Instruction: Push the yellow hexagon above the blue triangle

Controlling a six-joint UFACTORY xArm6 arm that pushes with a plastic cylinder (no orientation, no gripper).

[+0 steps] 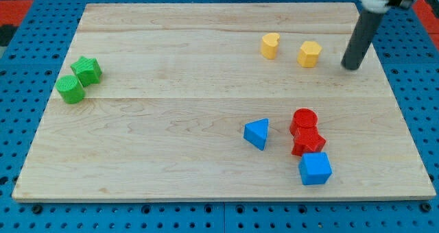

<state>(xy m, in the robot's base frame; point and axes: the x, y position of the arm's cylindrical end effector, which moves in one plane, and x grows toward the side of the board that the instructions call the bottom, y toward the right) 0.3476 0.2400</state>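
The rod enters from the view's top right corner and slants down and slightly to the view's left. My tip (351, 66) rests on the board near its right edge, in the upper part. It holds nothing and touches no block; the yellow hexagon (310, 53) lies just to its left, with a narrow gap between them.

The yellow hexagon sits in the board's upper right area, close to the top edge. Its faces are too small to give a clear heading or long axis. A yellow heart (270, 45) lies near it on the left, apart from it.

The blue triangle (257, 133) lies in the lower right area, well below both yellow blocks, with one corner towards the view's left.

To the triangle's right, a red cylinder (304, 120) and a second red block (308, 142) touch, and a blue cube (315, 168) sits against the lower one, near the bottom edge.

Near the left edge, a green star (87, 70) and a green cylinder (70, 89) touch.

The wooden board (171, 157) is pale, with plank seams running across. It rests on a blue perforated surface (219, 219).
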